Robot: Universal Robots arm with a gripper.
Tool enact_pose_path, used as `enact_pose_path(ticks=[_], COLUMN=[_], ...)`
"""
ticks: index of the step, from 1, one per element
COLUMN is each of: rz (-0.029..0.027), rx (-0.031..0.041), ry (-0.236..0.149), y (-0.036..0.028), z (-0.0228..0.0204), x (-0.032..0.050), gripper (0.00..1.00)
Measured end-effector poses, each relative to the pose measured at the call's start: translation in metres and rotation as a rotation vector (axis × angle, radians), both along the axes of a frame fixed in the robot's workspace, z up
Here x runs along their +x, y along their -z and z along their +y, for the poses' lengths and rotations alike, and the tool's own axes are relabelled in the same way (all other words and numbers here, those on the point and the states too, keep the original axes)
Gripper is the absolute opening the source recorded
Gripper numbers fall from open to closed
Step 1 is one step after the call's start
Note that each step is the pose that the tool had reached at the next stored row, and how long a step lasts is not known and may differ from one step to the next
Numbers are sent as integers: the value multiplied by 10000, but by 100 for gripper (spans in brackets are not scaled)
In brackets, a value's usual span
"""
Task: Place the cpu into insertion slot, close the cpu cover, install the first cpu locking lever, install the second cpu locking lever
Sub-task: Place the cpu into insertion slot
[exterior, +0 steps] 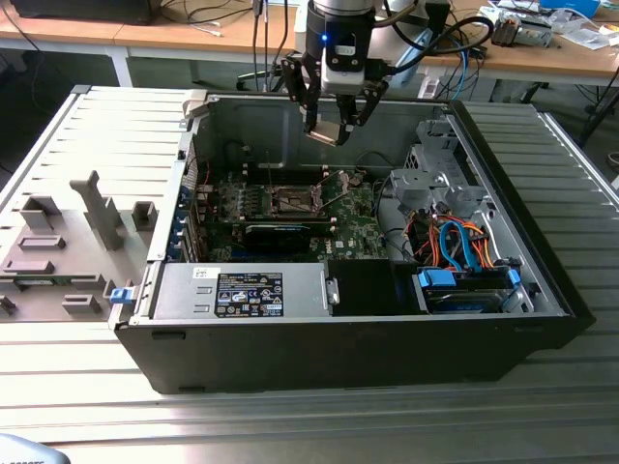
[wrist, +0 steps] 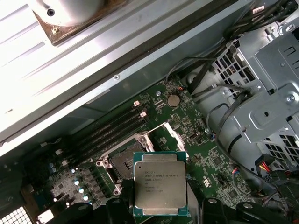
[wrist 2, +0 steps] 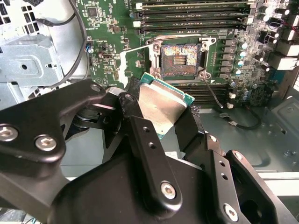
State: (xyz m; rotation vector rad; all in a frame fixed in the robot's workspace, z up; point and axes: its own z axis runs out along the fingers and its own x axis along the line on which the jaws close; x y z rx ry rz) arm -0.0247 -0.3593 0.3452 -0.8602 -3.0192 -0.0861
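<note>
My gripper [exterior: 329, 128] hangs over the open computer case, shut on the cpu [exterior: 327, 131]. The cpu [wrist: 160, 184] is a small square chip with a silver-grey top and a green edge, held by two opposite sides between the black fingers [wrist 2: 140, 126]. In the second wrist view the cpu [wrist 2: 163, 105] sits tilted, above and short of the insertion slot [wrist 2: 180, 59]. The slot [wrist: 122, 162] lies bare on the green motherboard [exterior: 353, 227], its dark centre showing. The cpu cover [wrist: 176, 136] stands swung open at one side of the slot.
Long black memory slots [wrist 2: 191, 9] run beside the socket. A silver drive cage [exterior: 435, 184] with orange and blue cables [exterior: 464, 246] fills the exterior view's right of the case. A power supply [exterior: 247, 290] sits at the front. A grey fixture tray [exterior: 68, 242] lies left of the case.
</note>
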Motion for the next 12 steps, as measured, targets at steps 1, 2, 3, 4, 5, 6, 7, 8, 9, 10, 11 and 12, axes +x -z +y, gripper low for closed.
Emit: enact_pose_path(ticks=[1, 2, 3, 4, 5, 6, 7, 8, 9, 10, 11, 12], rz=[1, 1, 0, 0, 1, 1, 1, 1, 1, 0, 1, 0], rx=[0, 0, 0, 0, 0, 0, 0, 0, 0, 0, 0, 0], ry=[21, 35, 47, 70, 83, 101, 117, 131, 145, 169, 188, 208], y=[0, 0, 1, 1, 1, 1, 2, 2, 2, 2, 2, 2], z=[0, 0, 0, 0, 0, 0, 0, 0, 0, 0, 0, 0], x=[0, 0, 0, 0, 0, 0, 0, 0, 0, 0, 0, 0], gripper=[54, 54, 54, 54, 54, 54, 54, 54, 54, 54, 54, 54])
